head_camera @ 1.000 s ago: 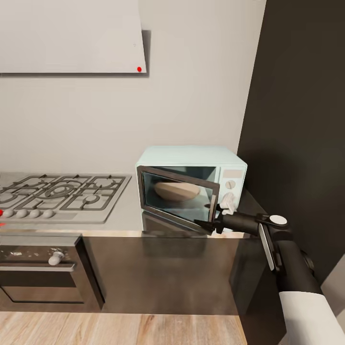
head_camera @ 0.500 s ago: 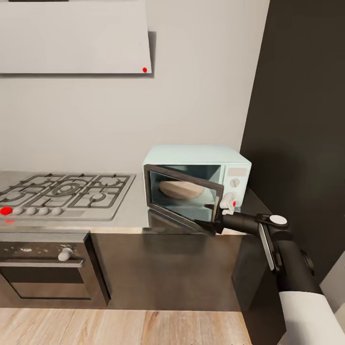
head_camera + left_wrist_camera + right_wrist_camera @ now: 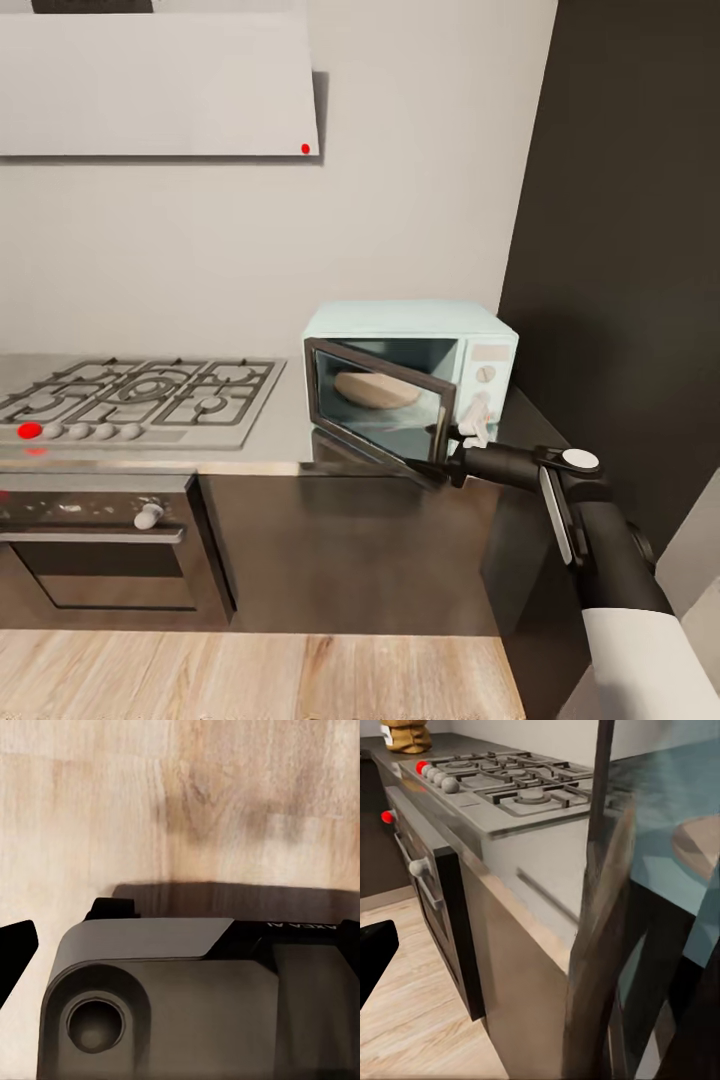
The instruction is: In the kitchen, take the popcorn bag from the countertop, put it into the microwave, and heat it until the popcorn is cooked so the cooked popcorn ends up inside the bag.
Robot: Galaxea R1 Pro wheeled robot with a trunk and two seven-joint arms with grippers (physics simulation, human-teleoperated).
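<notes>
Head view: the microwave [image 3: 412, 375] sits on the counter [image 3: 280, 440] at roughly 3 o'clock of the gas hob [image 3: 140, 395], backed against the grey wall and beside a tall dark panel [image 3: 620, 250]. Its door [image 3: 380, 410] stands part open, swung outward toward the robot, glass dark w/ a dark frame. Through the glass a tan rounded shape [image 3: 377, 390] lies inside the cavity; whether this is the popcorn bag or a turntable plate can't be told. White control panel [image 3: 486, 375] at the door's 3 o'clock side.

The right gripper [image 3: 440, 468] reaches in from 4 o'clock, tip at the door's lower free corner, apparently touching the edge. Whether its fingers are spread or closed can't be told. The left gripper's fingers aren't readable either; the left wrist view gives the robot's own grey body [image 3: 195, 1005] over a wood floor [image 3: 180, 802].

Right wrist view: the door frame [image 3: 600, 945] very close, the hob [image 3: 510, 784] beyond it, and a golden-tan bag [image 3: 406, 735] on the counter past the hob's far end. Oven [image 3: 100, 545] w/ white knob under the hob; white hood [image 3: 160, 85] at 11 o'clock.
</notes>
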